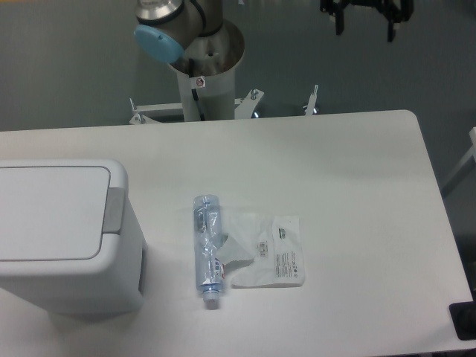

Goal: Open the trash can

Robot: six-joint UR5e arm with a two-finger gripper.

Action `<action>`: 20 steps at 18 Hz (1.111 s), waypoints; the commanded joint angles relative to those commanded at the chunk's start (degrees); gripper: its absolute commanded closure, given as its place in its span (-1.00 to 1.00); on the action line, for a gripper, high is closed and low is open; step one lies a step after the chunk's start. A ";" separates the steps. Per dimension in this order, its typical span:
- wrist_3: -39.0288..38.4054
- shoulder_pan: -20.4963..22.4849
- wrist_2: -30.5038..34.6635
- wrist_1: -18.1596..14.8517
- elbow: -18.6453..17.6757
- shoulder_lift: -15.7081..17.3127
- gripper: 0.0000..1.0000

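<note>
The trash can (71,279) is a large white bin standing at the table's left edge. Its flat lid (48,212) lies shut, and a grey hinge strip (113,209) runs along the lid's right side. My gripper (364,27) hangs at the top edge of the view, beyond the table's far right part and well away from the bin. Its two black fingers stand apart with nothing between them, so it is open.
A crushed clear plastic bottle (207,249) lies mid-table, right of the bin. A clear plastic wrapper (274,253) with a printed label lies beside it. The arm's base (208,59) stands behind the table's far edge. A dark object (464,321) sits at the near right corner.
</note>
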 joint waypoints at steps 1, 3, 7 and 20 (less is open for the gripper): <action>0.00 0.00 0.00 0.00 -0.09 0.00 -1.00; 0.00 -0.09 -0.09 -0.09 -0.18 0.00 -1.00; -0.35 -1.05 -0.79 -0.09 -0.35 0.35 -1.00; -43.97 -16.14 -15.38 2.63 0.26 -1.57 -1.00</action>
